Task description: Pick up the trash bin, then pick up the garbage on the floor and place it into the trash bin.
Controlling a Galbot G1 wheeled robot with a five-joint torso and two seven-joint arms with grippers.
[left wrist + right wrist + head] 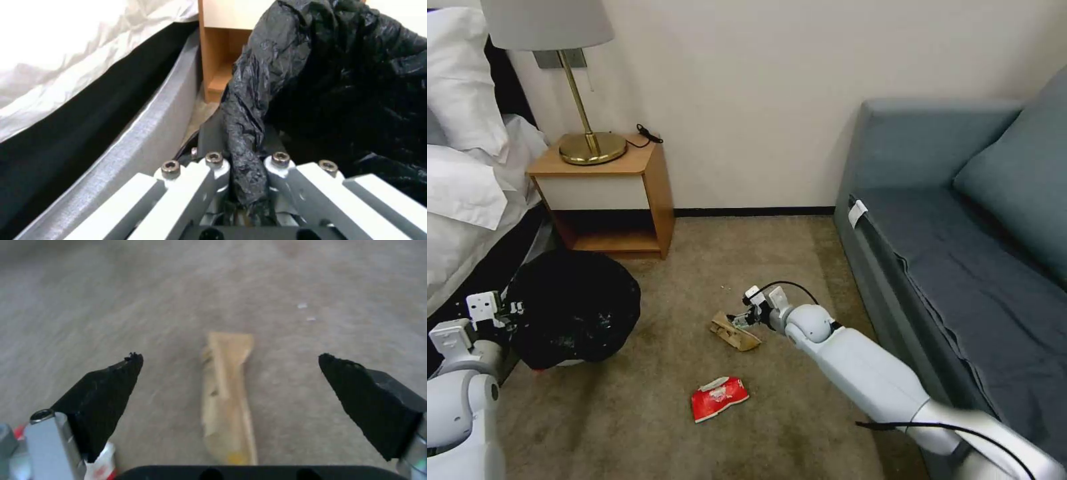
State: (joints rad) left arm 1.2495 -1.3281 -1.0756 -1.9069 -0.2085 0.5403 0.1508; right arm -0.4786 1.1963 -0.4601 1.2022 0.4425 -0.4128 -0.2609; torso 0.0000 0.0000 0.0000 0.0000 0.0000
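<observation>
On the beige carpet [800, 267] your wide-open right hand [231, 373] straddles the flat gold-brown snack wrapper [227, 390], so closing may slip over it, while your left hand [247, 186] pinches the black-bagged round white trash bin [570, 307].

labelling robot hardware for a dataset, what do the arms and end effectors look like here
Both arms have smooth white-grey rounded shells with ball-like joints. The right arm has a thin black cable looping over its wrist and another crossing near the elbow. The right end effector carries two wedge-shaped black pads on silver metal fingers. The left end effector has white slatted linkage bars fastened with dark hex bolts.
</observation>
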